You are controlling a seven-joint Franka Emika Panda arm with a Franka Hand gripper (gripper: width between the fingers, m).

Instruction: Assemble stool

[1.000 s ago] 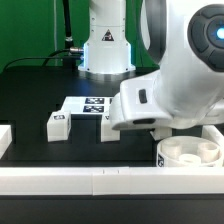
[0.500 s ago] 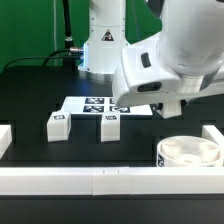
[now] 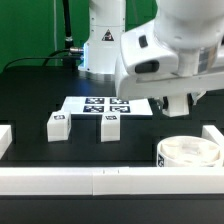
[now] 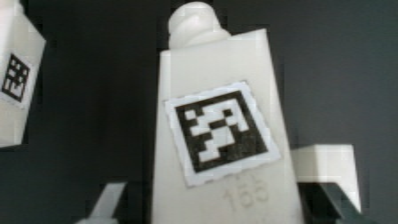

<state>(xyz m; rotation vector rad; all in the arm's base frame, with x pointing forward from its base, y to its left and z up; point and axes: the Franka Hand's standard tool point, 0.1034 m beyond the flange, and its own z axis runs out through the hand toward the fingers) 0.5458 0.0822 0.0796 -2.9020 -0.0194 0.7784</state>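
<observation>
My gripper (image 4: 219, 175) looks clenched on a stool leg (image 4: 222, 110), held off the table near the round seat (image 3: 188, 151), so I judge the step is bringing this leg to the seat. Next its peg (image 4: 196, 20) must line up over the seat and go straight down. The border rails (image 3: 100, 181) crowd the seat's corner, with open table toward the two legs lying flat.

A robotics lab: green backdrop (image 3: 30, 25), black table (image 3: 35, 95), tagged marker board (image 3: 90, 104).

Green backdrop (image 3: 30, 30) behind, matte black tabletop (image 3: 30, 100), long white border rails (image 3: 60, 182) along its edges, even light
</observation>
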